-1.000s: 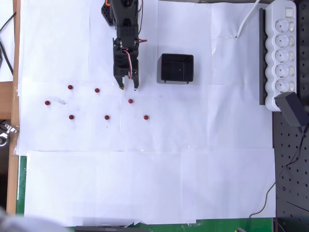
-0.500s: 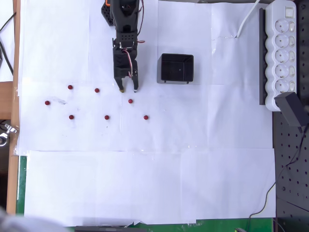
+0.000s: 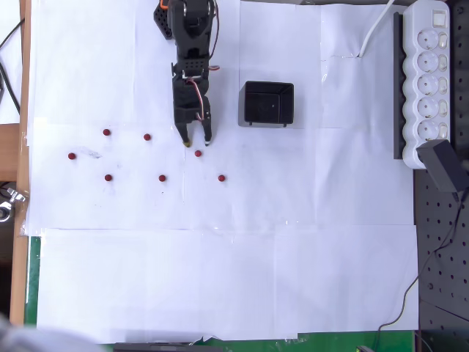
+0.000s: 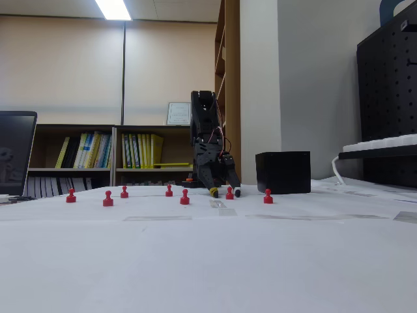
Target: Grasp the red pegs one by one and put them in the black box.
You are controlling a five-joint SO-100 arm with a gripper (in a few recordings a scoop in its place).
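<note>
Seven red pegs [image 3: 147, 137] on paper, nearest [image 3: 198, 154] just below open claw [image 3: 198, 142]

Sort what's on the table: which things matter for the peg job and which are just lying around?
Job:
red pegs, seven on the paper
black box
claw, open above one peg

Lying about:
white power strip
black adapter
</note>
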